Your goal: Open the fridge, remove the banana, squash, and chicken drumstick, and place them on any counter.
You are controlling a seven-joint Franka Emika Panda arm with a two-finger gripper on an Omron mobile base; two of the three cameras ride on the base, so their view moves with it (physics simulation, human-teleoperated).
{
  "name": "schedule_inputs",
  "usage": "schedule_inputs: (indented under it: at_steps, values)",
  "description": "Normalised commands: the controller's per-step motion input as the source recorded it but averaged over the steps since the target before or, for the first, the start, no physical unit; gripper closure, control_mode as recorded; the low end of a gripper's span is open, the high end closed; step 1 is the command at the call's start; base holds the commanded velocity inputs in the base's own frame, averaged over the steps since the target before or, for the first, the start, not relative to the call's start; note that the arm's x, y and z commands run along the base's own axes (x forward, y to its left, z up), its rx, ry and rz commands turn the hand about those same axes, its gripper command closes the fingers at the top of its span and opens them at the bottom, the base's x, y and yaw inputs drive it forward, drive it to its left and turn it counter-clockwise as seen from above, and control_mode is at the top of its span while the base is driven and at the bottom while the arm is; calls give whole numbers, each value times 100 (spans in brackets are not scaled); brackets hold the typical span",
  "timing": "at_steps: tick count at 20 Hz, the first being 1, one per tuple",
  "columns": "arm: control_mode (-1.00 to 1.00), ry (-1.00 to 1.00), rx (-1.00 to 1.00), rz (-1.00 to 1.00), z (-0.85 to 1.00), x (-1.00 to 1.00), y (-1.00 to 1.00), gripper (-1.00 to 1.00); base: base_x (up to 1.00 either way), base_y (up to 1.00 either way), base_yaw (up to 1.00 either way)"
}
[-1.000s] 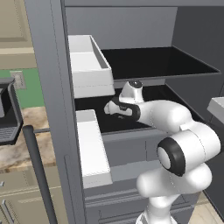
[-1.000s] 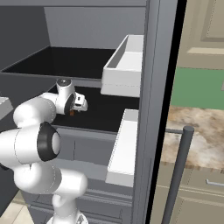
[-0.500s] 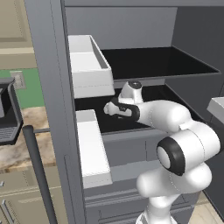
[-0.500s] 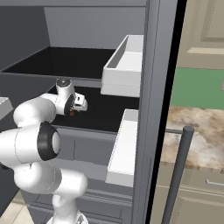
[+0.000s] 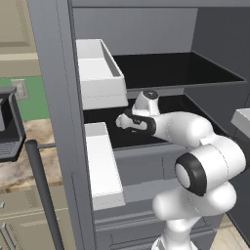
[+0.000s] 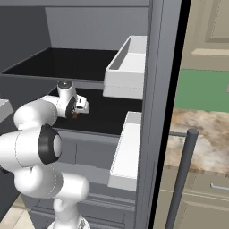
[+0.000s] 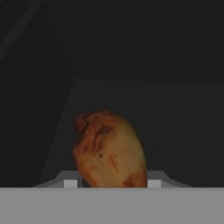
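Note:
The fridge (image 5: 53, 97) stands open with its dark shelves bare to view. My gripper (image 5: 120, 121) reaches onto the middle shelf, near its left side. In the hand view the brown chicken drumstick (image 7: 109, 151) stands thick end up between my fingertips (image 7: 70, 183), which press against both its sides, so my gripper (image 7: 111, 183) is shut on it. A sliver of the chicken drumstick (image 6: 75, 115) peeks out under the gripper (image 6: 83, 106) in the right base view. The banana and squash are out of view.
White door bins (image 5: 97, 73) (image 5: 103, 163) hang on the open door beside the arm. The door's dark handle (image 6: 182, 174) stands in front. The mottled counter (image 5: 19, 166) (image 6: 205, 134) lies beyond the door, with a dark appliance (image 5: 7, 122) on it.
The fingers have closed in on the chicken drumstick. The arm has barely shifted.

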Motion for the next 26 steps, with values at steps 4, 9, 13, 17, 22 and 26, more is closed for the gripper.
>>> schedule_inputs:
  at_steps: [4, 9, 13, 17, 22, 26]
  values:
    - [-100, 0, 0, 0, 0, 0, 0, 100, 0, 0, 0]
    - [-100, -3, 0, 5, 0, -11, 0, 100, 0, 0, 0]
    - [-100, -2, 0, 21, 23, -52, 0, 100, 0, 0, 0]
    - [-100, 0, -5, 16, 47, -94, 0, 100, 0, 0, 0]
    - [-100, 0, -6, 4, 66, -100, -8, 100, 0, 0, 0]
    - [-100, 0, -7, 0, 95, -100, -14, 100, 0, 0, 0]
